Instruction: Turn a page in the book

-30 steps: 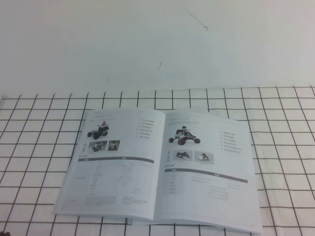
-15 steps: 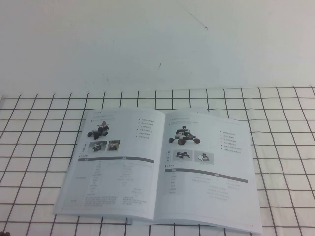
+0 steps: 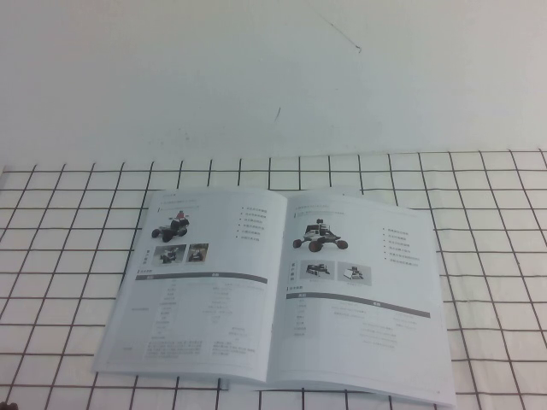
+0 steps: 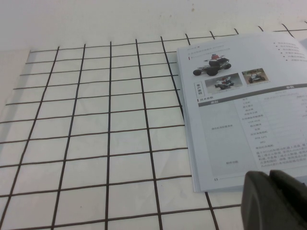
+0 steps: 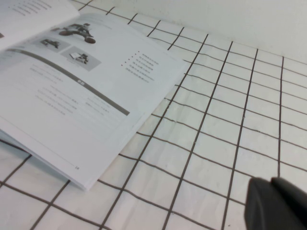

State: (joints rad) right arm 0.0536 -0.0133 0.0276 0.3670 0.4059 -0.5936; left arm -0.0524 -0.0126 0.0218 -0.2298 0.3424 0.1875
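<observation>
The book (image 3: 273, 295) lies open and flat on the grid table, both white pages showing robot vehicle photos, grey bars and tables. The right-hand page (image 3: 359, 307) and the left-hand page (image 3: 201, 282) both lie flat. Neither gripper shows in the high view. In the left wrist view my left gripper (image 4: 268, 176) is shut and empty, just off the near left corner of the book (image 4: 240, 105). In the right wrist view my right gripper (image 5: 271, 184) is shut and empty over bare grid, to the right of the book (image 5: 76, 86).
The white table with black grid lines (image 3: 68, 256) runs all round the book. A plain white surface (image 3: 256, 77) lies behind it. A small dark bit (image 3: 7, 405) shows at the near left corner of the high view.
</observation>
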